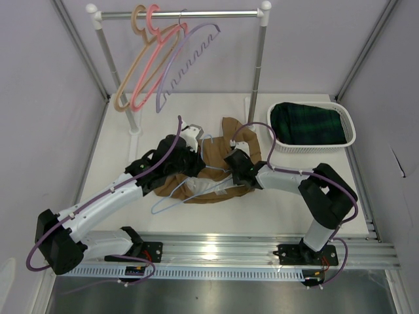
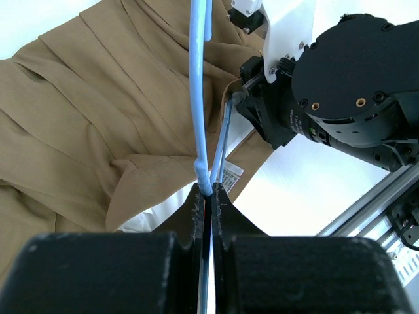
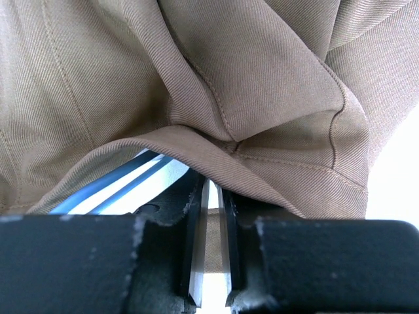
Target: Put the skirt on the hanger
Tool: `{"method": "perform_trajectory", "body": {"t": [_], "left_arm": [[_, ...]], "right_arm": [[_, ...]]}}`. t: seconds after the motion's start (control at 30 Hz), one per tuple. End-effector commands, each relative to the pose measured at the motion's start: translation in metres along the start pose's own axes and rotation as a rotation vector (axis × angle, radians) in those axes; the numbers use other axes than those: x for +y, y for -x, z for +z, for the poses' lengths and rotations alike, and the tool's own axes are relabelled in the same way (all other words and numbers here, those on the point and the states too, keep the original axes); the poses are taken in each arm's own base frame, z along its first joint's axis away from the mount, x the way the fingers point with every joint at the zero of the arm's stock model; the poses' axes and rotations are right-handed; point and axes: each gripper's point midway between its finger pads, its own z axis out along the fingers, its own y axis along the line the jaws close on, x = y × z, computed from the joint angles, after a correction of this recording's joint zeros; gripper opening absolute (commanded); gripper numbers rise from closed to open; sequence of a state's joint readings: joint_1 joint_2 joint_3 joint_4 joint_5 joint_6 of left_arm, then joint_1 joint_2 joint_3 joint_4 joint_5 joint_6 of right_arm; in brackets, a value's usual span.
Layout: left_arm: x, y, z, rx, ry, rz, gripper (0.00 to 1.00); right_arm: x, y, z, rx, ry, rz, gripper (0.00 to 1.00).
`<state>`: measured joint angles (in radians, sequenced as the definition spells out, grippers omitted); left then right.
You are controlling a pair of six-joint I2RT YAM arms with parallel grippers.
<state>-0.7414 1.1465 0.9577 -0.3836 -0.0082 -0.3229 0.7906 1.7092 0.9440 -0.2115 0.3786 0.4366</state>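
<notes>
The tan-brown skirt (image 1: 226, 134) lies crumpled at the table's middle, its whitish lining showing at the near edge. The pale lavender-blue hanger (image 1: 171, 200) lies across it, partly under the cloth. My left gripper (image 1: 196, 160) is shut on the hanger; in the left wrist view the blue rod (image 2: 196, 98) runs out of my closed left gripper (image 2: 209, 190) over the skirt (image 2: 85, 118). My right gripper (image 1: 233, 163) is nearly shut under the skirt's edge (image 3: 249, 78). In the right wrist view the cloth lies over my right gripper's fingertips, and the hanger's rods (image 3: 124, 180) show under the hem.
A clothes rail (image 1: 196, 14) at the back holds tan, pink and scalloped lavender hangers (image 1: 186, 65). A white basket (image 1: 350, 140) at the right holds dark green plaid cloth (image 1: 308, 124). The right arm's wrist (image 2: 353, 78) is close beside my left gripper.
</notes>
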Motion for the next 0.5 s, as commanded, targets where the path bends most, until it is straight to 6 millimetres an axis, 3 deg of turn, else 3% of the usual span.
{"method": "perform_trajectory", "body": {"t": [0.0, 0.23, 0.47], "left_arm": [[-0.004, 0.020, -0.008, -0.073, -0.006, 0.005, 0.00], [-0.011, 0.017, -0.007, -0.058, -0.051, 0.014, 0.00], [-0.020, 0.016, -0.006, -0.060, -0.107, 0.015, 0.00]], "right_arm": [[0.002, 0.018, -0.008, -0.047, 0.021, 0.054, 0.14], [-0.007, 0.030, -0.031, -0.063, 0.043, 0.111, 0.13], [-0.019, 0.034, -0.039, -0.054, 0.065, 0.154, 0.12]]}}
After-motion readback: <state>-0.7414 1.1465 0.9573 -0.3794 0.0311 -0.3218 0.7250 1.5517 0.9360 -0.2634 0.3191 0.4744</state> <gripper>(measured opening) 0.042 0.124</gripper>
